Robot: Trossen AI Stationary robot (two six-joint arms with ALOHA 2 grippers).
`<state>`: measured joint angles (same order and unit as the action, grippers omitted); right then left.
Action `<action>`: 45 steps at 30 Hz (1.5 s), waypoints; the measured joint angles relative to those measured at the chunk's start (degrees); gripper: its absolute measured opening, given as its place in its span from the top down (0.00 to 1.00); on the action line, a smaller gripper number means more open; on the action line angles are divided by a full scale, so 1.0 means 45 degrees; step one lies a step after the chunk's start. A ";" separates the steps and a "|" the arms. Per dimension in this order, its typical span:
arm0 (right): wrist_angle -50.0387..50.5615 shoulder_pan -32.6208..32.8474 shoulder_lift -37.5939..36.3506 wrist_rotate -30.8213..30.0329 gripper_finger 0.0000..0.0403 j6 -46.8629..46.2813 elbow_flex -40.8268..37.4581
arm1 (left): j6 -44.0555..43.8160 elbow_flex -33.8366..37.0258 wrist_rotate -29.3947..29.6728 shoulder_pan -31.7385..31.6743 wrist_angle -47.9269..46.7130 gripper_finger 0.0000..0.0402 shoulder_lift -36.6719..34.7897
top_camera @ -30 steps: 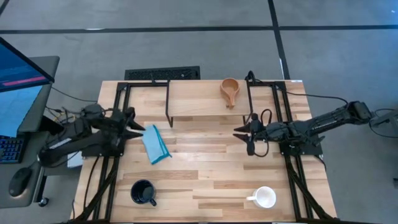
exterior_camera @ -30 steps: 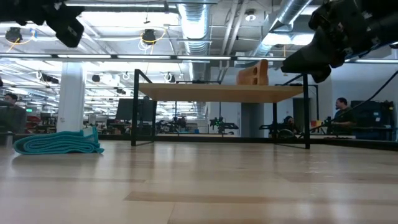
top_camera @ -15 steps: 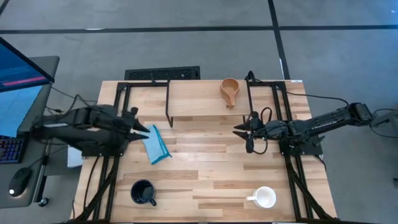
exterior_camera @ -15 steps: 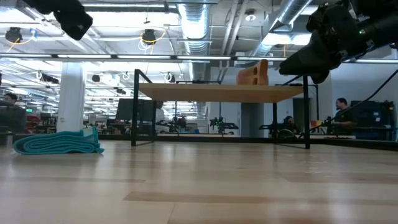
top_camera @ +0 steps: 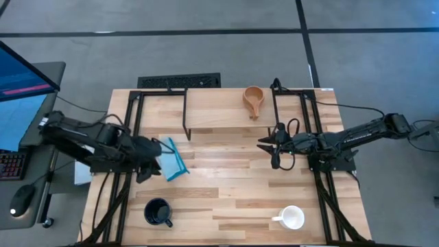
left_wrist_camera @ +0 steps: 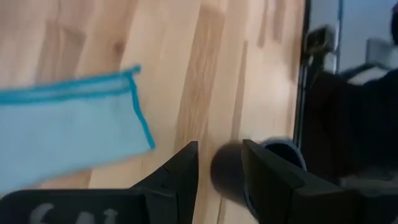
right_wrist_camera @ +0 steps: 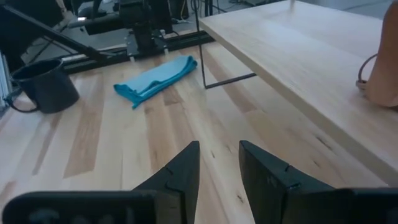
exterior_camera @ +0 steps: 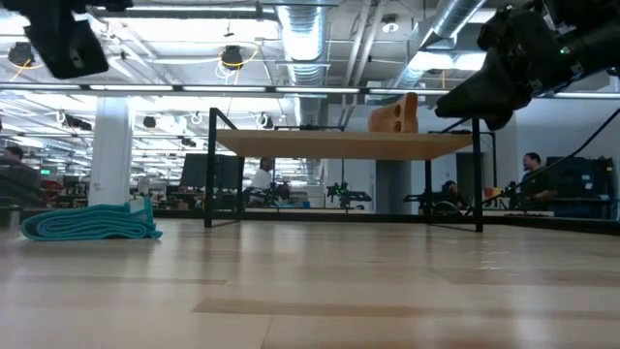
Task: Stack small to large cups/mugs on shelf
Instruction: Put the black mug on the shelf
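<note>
Black mug sits on the worktop just ahead of and below the left gripper, fingers slightly apart and empty, handle side away; right gripper is much farther.

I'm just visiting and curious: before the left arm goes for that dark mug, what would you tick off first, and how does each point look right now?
1. Left gripper empty and open: ok, nothing between its fingers.
2. Dark mug upright and free: ok, it stands alone near the table's front edge.
3. Blue cloth out of the path: cannot tell, it lies right beside the left gripper.
4. Wooden cup already on the shelf: ok.
5. Right gripper out of the way: ok, it hangs open in front of the shelf.
6. White mug clear of the dark mug: ok, far apart.
</note>
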<state>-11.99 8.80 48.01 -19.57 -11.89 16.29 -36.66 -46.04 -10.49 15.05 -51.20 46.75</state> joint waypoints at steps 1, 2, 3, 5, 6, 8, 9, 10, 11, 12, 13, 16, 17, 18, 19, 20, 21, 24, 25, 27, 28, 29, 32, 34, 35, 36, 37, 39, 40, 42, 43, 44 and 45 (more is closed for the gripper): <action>0.0000 0.0000 0.0000 0.0000 0.67 0.0202 0.0000 | -0.0166 0.0000 0.0015 0.0097 -0.0030 0.72 0.0162; -0.0007 0.0000 0.0000 -0.0003 0.67 0.0395 0.0002 | -0.0361 0.0000 0.0052 0.0164 -0.0045 0.72 0.0302; -0.0010 0.0000 0.0000 -0.0005 0.67 0.0562 0.0000 | -0.0539 0.0000 0.0056 0.0169 -0.0072 0.72 0.0431; -0.0005 0.0000 0.0000 -0.0001 0.67 0.0657 0.0000 | -0.0764 0.0000 0.0060 0.0169 -0.0079 0.72 0.0634; -0.0010 0.0000 0.0000 -0.0005 0.67 0.0653 0.0000 | -0.0779 0.0000 0.0055 0.0169 -0.0083 0.72 0.0696; -0.0010 0.0000 0.0000 -0.0005 0.67 0.0653 0.0000 | -0.0729 0.0000 0.0023 0.0169 -0.0083 0.72 0.0802; -0.0010 0.0000 0.0000 -0.0003 0.67 0.0656 0.0000 | -0.0661 0.0000 -0.0018 0.0169 -0.0084 0.72 0.0829; -0.0010 0.0012 0.0000 -0.0002 0.67 0.0657 0.0000 | -0.0637 0.0000 -0.0048 0.0169 -0.0087 0.72 0.0829; -0.0010 0.0015 0.0000 -0.0005 0.67 0.0657 0.0000 | -0.0628 0.0000 -0.0116 0.0167 -0.0088 0.72 0.0838; -0.0010 0.0015 0.0000 0.0000 0.67 0.0662 0.0000 | -0.0628 0.0000 -0.0217 0.0164 -0.0113 0.72 0.0864; -0.0010 0.0015 0.0000 0.0000 0.67 0.0675 0.0000 | -0.0600 0.0000 -0.0285 0.0164 -0.0195 0.71 0.0881; -0.0014 0.0015 0.0000 -0.0004 0.67 0.0755 0.0000 | -0.0508 0.0000 -0.0547 0.0164 -0.0632 0.68 0.0865; -0.0022 0.0015 0.0000 -0.0003 0.67 0.0757 0.0000 | -0.0515 0.0000 -0.0565 0.0164 -0.0879 0.66 0.0869; -0.0038 0.0015 0.0000 -0.0002 0.67 0.0756 0.0000 | -0.0521 0.0000 -0.0548 0.0164 -0.1070 0.64 0.0868; -0.0044 0.0015 0.0000 -0.0001 0.67 0.0759 0.0000 | -0.0531 0.0000 -0.0482 0.0164 -0.1244 0.60 0.0868; -0.0049 0.0015 0.0000 -0.0004 0.67 0.0759 0.0000 | -0.0536 0.0000 -0.0387 0.0164 -0.1451 0.57 0.0868; -0.0049 0.0015 0.0000 -0.0005 0.67 0.0759 0.0000 | -0.0540 0.0000 -0.0328 0.0160 -0.1617 0.53 0.0868; -0.0053 0.0015 0.0000 -0.0005 0.67 0.0784 0.0000 | -0.0558 0.0000 0.0109 0.0160 -0.1808 0.43 0.0868; -0.0058 0.0015 0.0000 -0.0005 0.67 0.0784 0.0000 | -0.0615 0.0000 0.0144 0.0157 -0.1785 0.40 0.0868; -0.0058 0.0015 0.0000 -0.0003 0.67 0.0784 0.0000 | -0.1032 0.0000 0.0058 0.0163 -0.1645 0.36 0.0868; -0.0058 0.0015 0.0000 -0.0005 0.67 0.0784 0.0000 | -0.1292 0.0000 0.0034 0.0174 -0.1590 0.35 0.0868; -0.0058 0.0015 0.0000 -0.0005 0.67 0.0784 0.0000 | -0.1481 0.0000 0.0018 0.0173 -0.1526 0.33 0.0868; -0.0061 0.0015 0.0000 -0.0005 0.67 0.0780 0.0000 | -0.1664 0.0000 0.0166 0.0169 -0.1274 0.32 0.0868; -0.0062 0.0015 0.0000 -0.0005 0.67 0.0779 0.0000 | -0.2171 0.0000 0.0192 0.0169 -0.1249 0.32 0.0868; -0.0063 0.0015 0.0000 -0.0005 0.67 0.0779 0.0000 | -0.2574 0.0000 0.0202 0.0169 -0.1217 0.32 0.0868; -0.0063 0.0015 0.0000 -0.0005 0.67 0.0779 0.0000 | -0.2869 0.0000 0.0202 0.0174 -0.1177 0.32 0.0868; -0.0063 0.0015 0.0000 -0.0005 0.67 0.0779 0.0000 | -0.3031 0.0000 0.0204 0.0226 -0.1172 0.32 0.0884; -0.0068 0.0015 0.0000 -0.0005 0.67 0.0779 0.0000 | -0.3410 0.0000 0.0379 0.0575 -0.1335 0.32 0.0957; -0.0068 0.0015 0.0000 -0.0005 0.67 0.0779 0.0000 | -0.3721 0.0000 0.0499 0.0821 -0.1566 0.32 0.0959; -0.0068 0.0015 0.0000 -0.0004 0.67 0.0770 0.0000 | -0.4610 0.0004 0.0789 0.1393 -0.2111 0.32 0.1029; -0.0071 0.0015 0.0000 -0.0005 0.67 0.0769 0.0000 | -0.5146 0.0000 0.0873 0.1672 -0.2227 0.32 0.1148; -0.0080 0.0015 0.0000 -0.0005 0.67 0.0769 0.0000 | -0.5690 0.0006 0.0906 0.1941 -0.2225 0.32 0.1294; -0.0087 0.0015 0.0000 -0.0005 0.67 0.0769 0.0000 | -0.6180 0.0010 0.0880 0.2243 -0.2210 0.32 0.1442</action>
<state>-12.38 8.86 48.01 -19.59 -8.43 16.29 -64.47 -46.00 -6.53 25.15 -61.14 53.24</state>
